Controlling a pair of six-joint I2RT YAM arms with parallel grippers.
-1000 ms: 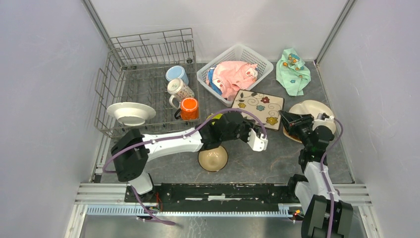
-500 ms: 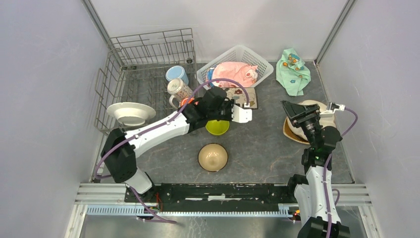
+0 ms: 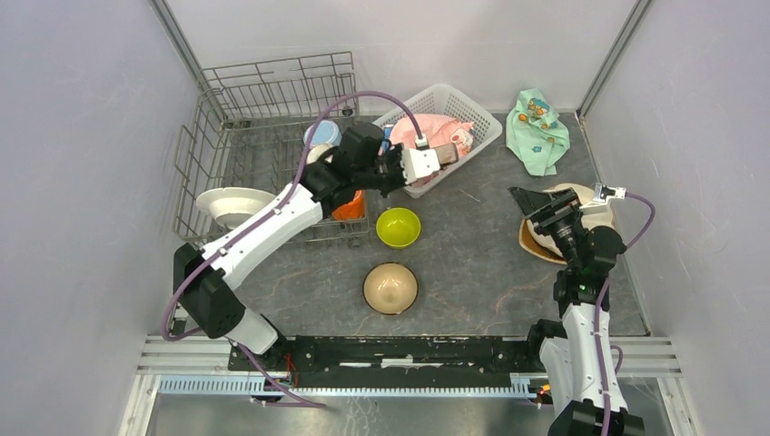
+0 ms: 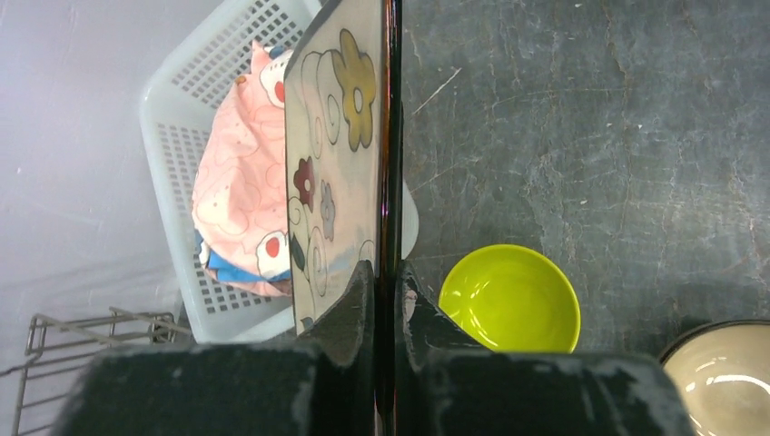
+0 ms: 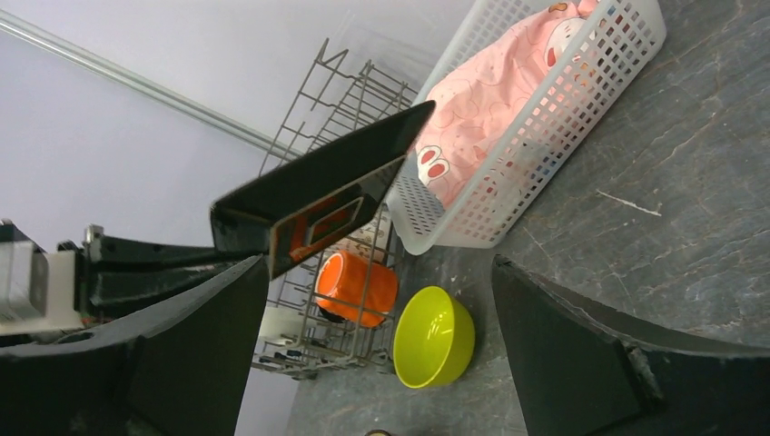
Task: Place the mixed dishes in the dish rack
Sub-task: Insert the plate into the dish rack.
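The left gripper [image 4: 386, 282] pinched the square floral plate [image 4: 331, 154] by its rim, edgewise; it looked stiff, probably slick and breakable. The right gripper [image 3: 534, 211] stood open, empty.

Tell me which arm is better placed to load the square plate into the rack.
Left. The left gripper is shut on the square plate near the dish rack; the right gripper is open, far off.

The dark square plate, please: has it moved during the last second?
Yes. The plate rose off the table, back-left over the white basket's rim, clamped edge-on in the left gripper.
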